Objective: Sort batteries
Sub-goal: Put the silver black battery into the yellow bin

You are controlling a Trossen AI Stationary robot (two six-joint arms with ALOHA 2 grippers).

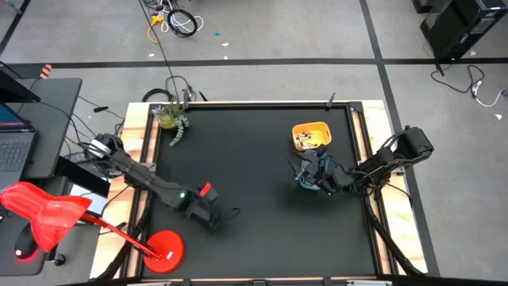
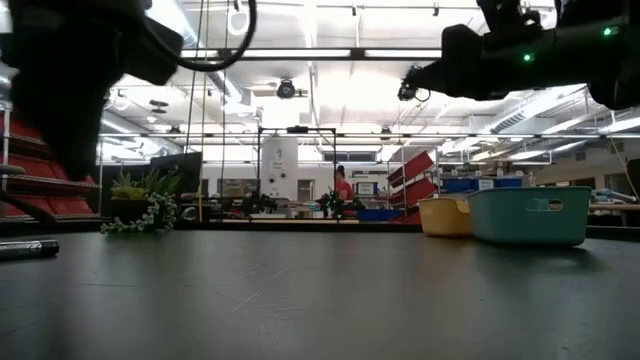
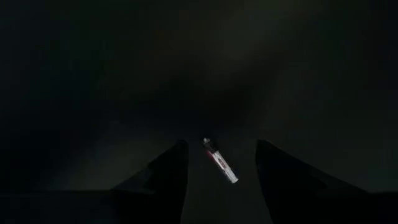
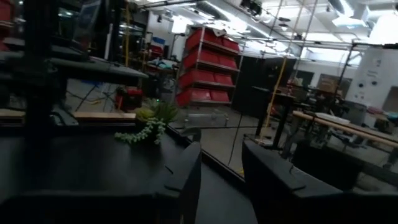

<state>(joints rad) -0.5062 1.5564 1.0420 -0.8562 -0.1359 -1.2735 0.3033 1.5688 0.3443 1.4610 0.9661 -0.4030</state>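
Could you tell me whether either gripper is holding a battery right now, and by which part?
Nothing is held. The left gripper is open above a battery lying on the mat between its fingers, untouched. The right gripper has nothing between its fingers.

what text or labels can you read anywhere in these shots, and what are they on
None can be read.
Battery between the left pincer's open fingers on the black mat: red and pale markings, too small to read.
Yellow tray and teal tray: no lettering visible.
Red bins in the room behind: any labels are blurred.
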